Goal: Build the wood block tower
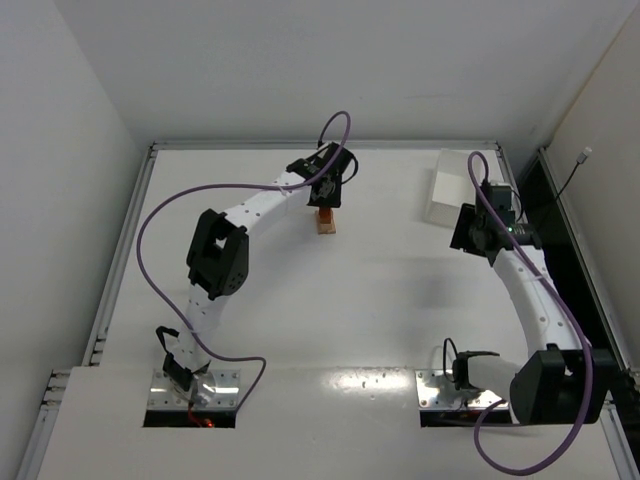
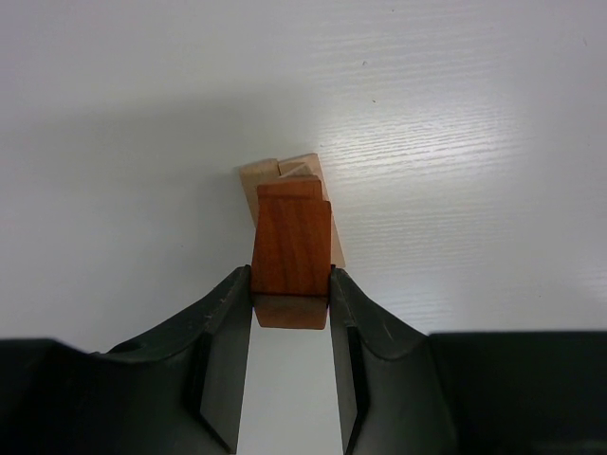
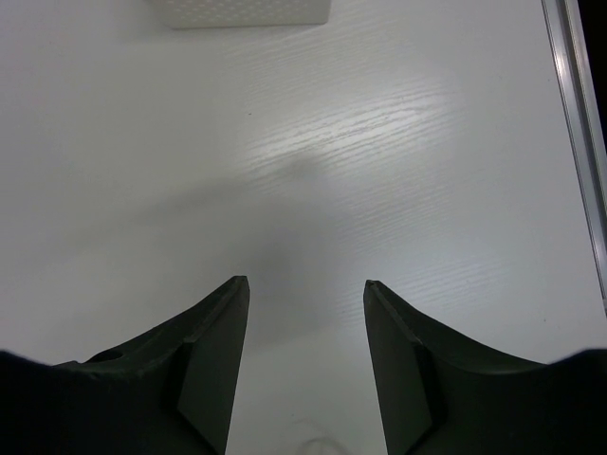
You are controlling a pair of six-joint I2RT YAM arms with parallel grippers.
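Note:
The wood block tower (image 1: 326, 221) stands at the back middle of the table, a narrow stack of tan and reddish-brown pieces. My left gripper (image 1: 325, 190) hangs over its top. In the left wrist view that gripper (image 2: 292, 284) is shut on a reddish-brown block (image 2: 292, 251), both fingers pressed to its sides. Light tan blocks (image 2: 270, 176) of the stack show beneath and beyond it. My right gripper (image 1: 470, 228) sits at the right, near the white tray. Its fingers (image 3: 305, 286) stand open over bare table with nothing between them.
A white rectangular tray (image 1: 447, 198) lies at the back right, its dotted edge (image 3: 247, 11) at the top of the right wrist view. A metal rail (image 3: 577, 123) runs along the table's right side. Purple cables loop over both arms.

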